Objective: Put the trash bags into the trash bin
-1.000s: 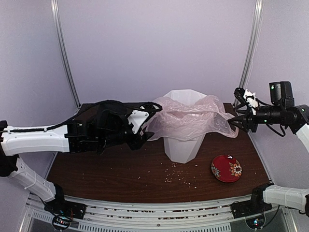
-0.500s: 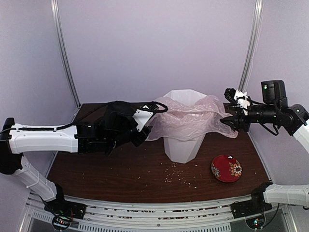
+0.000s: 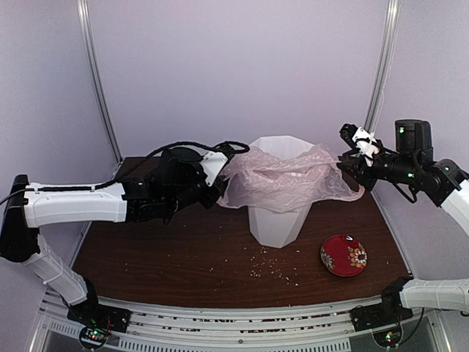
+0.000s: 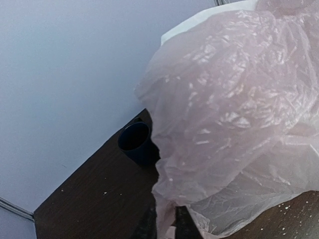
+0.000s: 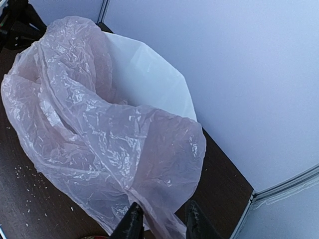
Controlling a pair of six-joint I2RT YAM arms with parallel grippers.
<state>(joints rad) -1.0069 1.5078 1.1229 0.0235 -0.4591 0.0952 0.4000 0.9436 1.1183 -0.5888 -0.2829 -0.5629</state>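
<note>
Right now the pink trash bag (image 3: 282, 183) lies draped over the top of the white trash bin (image 3: 277, 220). It hangs down the bin's front and sticks out past both sides. It is not down inside the bin yet.

The left gripper (image 4: 164, 226) is at the bin's left side. Its fingers are nearly together, with the thin bag edge pinched between them. The right gripper (image 5: 162, 224) is at the bin's right side. It is narrow too, with a bunch of bag between its fingers, and it looks like a hold.

What could go wrong? The bag is thin and slippery, so it could slide out of a weak pinch and flop down outside the bin. If both arms pull apart too hard, the bag might tear. The bin looks light and gets thin at the bottom, so a sideways tug could tip it. A small blue cup (image 4: 135, 142) stands near the bin's left side, and a swinging arm could knock it.
</note>
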